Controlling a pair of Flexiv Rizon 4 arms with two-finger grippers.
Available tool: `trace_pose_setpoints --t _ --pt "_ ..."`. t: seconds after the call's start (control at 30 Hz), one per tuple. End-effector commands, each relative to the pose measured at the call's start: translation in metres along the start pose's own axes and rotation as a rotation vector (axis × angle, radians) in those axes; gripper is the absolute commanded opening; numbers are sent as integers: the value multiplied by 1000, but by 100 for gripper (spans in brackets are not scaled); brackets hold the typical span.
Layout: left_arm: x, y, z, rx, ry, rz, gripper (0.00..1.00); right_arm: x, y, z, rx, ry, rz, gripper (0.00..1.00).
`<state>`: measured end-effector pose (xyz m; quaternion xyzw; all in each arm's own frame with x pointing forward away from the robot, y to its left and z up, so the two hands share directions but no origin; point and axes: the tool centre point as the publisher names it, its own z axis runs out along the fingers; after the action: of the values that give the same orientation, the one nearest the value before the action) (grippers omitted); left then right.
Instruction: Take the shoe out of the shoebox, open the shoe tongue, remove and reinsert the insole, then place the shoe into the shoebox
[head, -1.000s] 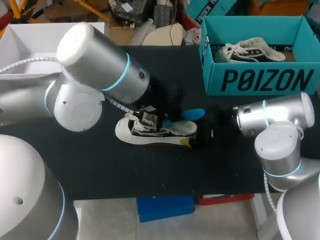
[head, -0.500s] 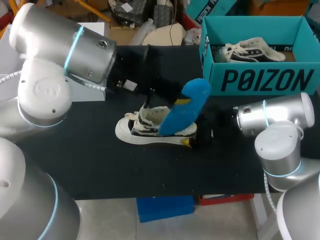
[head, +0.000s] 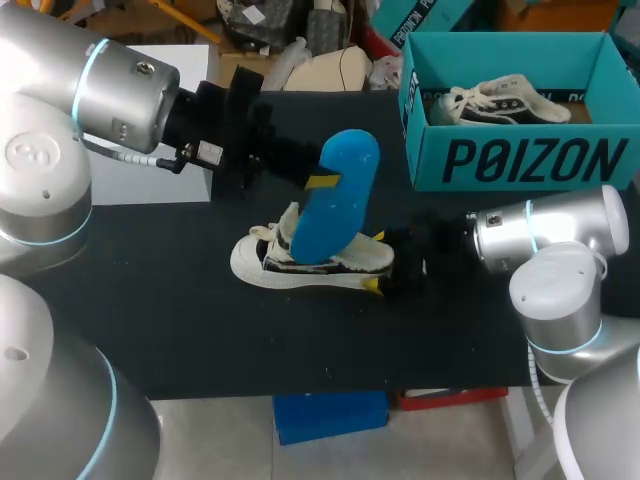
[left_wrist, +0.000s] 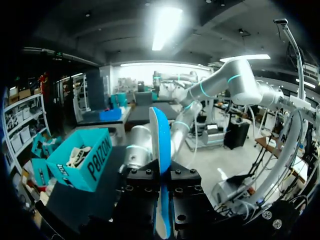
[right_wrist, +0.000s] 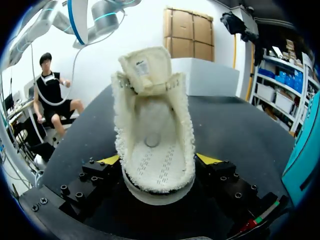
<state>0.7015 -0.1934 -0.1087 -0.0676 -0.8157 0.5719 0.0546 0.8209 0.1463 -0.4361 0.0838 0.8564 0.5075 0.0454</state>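
A: Status?
B: Shoebox (head: 520, 160) is sat far right, with a second shoe (head: 495, 103) inside. Shoe (head: 320, 265) is taken out and laid mid-table, tongue opened, heel clamped by right gripper (right_wrist: 158, 165). Insole (head: 338, 190) is removed and pinched above it by left gripper (left_wrist: 161, 182).
A: Left?
B: Reinsertion, then boxing.

White shoe (right_wrist: 155, 150) held by right end effector (right_wrist: 159, 161), tongue (right_wrist: 145, 62) raised

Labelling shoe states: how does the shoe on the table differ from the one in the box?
The table shoe lies gripped by the right end effector, tongue open, insole out; the boxed shoe rests untouched, laced, in the shoebox. Both are white and black sneakers.
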Motion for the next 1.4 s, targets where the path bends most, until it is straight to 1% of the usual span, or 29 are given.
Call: trace_pose_setpoints --t 0.03,0.13,0.17,0.2,0.27,0.3,0.37,0.4,0.43,0.47,0.5,0.53,0.57,0.6,0.63,0.7,0.77,0.8,0.83,0.9,0.93,1.0,1.03,1.1,1.2,1.27,1.3,1.37,1.4 --pt "2 1 -1 -1 -3 1 0 0 0 3 3 -1 1 0" --pt "2 1 -1 -1 -3 1 0 0 0 3 3 -1 1 0" --pt "5 3 -4 44 16 -63 0 0 0 3 3 -1 1 0" --pt "7 3 -5 60 16 -89 0 0 0 3 3 -1 1 0" --pt "13 3 -7 91 56 -177 0 0 0 3 3 -1 1 0" --pt "15 1 -9 100 57 -189 0 0 0 3 3 -1 1 0" --pt "20 -3 -11 120 92 -266 0 0 0 3 3 -1 1 0" --pt "23 -5 -12 108 107 -284 0 0 0 3 3 -1 1 0" --pt "26 -9 -12 120 157 -327 0 0 0 3 3 -1 1 0" --pt "30 -12 -13 98 174 -354 0 0 0 3 3 -1 1 0" --pt "32 -16 -14 108 176 -365 0 0 0 3 3 -1 1 0" --pt "35 -21 -15 149 195 -393 0 0 0 3 3 -1 1 0" --pt "38 -26 -17 167 194 -401 0 0 0 3 3 -1 1 0" --pt "40 -31 -19 163 182 -401 0 0 0 3 3 -1 1 0" --pt "42 -34 -20 194 179 -425 0 0 0 3 3 -1 1 0" --pt "45 -41 -24 215 148 -420 0 0 0 3 3 -1 1 0" --pt "48 -48 -27 256 131 -434 0 0 0 3 3 -1 1 0" --pt "49 -51 -28 251 118 -427 0 0 0 3 3 -1 1 0" --pt "50 -54 -29 275 126 -442 0 0 0 3 3 -1 1 0" --pt "52 -61 -30 258 92 -423 0 0 0 3 3 -1 1 0" --pt "55 -66 -31 279 96 -435 0 0 0 3 3 -1 1 0" --pt "58 -76 -32 264 69 -404 0 0 0 3 3 -1 1 0" --pt "60 -81 -32 277 75 -405 0 0 0 3 3 -1 1 0" --pt "63 -92 -32 273 68 -384 0 0 0 3 3 -1 1 0" --pt "68 -109 -32 286 71 -370 0 0 0 3 3 -1 1 0" --pt "72 -120 -32 316 101 -376 0 0 0 3 3 -1 1 0" --pt "73 -125 -32 303 86 -351 0 0 0 3 3 -1 1 0" --pt "78 -137 -33 327 99 -342 0 0 0 3 3 -1 1 0" --pt "80 -143 -33 327 91 -324 0 0 0 3 3 -1 1 0"
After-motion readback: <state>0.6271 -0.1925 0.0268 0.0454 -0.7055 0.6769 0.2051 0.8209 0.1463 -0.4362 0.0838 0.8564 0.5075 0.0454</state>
